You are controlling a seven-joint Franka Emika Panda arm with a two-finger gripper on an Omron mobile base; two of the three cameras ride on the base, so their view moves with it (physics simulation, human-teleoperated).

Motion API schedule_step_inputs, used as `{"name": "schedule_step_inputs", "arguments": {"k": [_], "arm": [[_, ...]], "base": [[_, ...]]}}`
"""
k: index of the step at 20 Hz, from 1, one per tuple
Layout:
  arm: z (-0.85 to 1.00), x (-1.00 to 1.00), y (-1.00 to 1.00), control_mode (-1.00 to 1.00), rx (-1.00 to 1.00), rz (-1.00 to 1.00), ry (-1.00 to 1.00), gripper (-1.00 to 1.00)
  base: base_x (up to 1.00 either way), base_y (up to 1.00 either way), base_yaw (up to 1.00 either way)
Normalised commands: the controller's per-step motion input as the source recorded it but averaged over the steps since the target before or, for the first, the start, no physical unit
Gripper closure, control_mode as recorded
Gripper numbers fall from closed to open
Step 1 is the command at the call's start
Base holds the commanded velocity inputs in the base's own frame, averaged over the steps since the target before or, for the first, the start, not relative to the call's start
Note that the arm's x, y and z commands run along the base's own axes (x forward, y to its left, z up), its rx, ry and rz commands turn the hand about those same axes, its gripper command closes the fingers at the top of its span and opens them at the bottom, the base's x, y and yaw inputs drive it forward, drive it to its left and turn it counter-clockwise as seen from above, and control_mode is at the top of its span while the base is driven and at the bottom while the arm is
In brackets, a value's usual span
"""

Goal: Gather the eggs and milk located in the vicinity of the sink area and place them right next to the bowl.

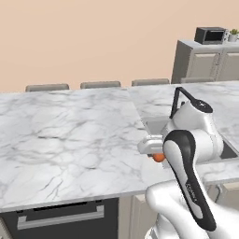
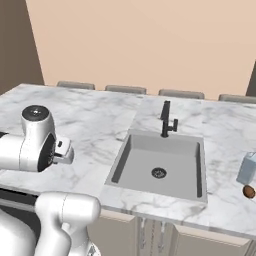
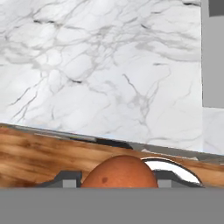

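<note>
My gripper (image 1: 158, 155) hangs well above and just in front of the marble counter's front edge, just left of the sink (image 2: 160, 165), and is shut on the orange-brown egg (image 1: 159, 158). In the hand view that egg (image 3: 120, 173) bulges up between the two dark fingertips (image 3: 65, 179). The milk carton (image 2: 247, 169) stands upright on the counter right of the sink, with the brown egg (image 2: 248, 191) lying just in front of it. A black faucet (image 2: 167, 120) rises behind the basin. The bowl is out of view.
A broad stretch of marble counter (image 1: 70, 135) spreads to the left of the sink. An oven front (image 1: 60, 214) sits below the counter edge. Stool backs (image 1: 100, 85) line the far side. A microwave (image 1: 210, 35) stands on distant cabinets.
</note>
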Motion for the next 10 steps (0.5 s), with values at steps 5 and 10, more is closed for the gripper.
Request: {"name": "schedule_step_inputs", "arguments": {"k": [5,10], "arm": [[0.00,0.00,0.00,1.00,0.00,0.00,0.00,1.00],[0.00,0.00,0.00,1.00,0.00,0.00,0.00,1.00]], "base": [[-0.76,-0.02,0.00],[-0.78,-0.16,-0.01]]}}
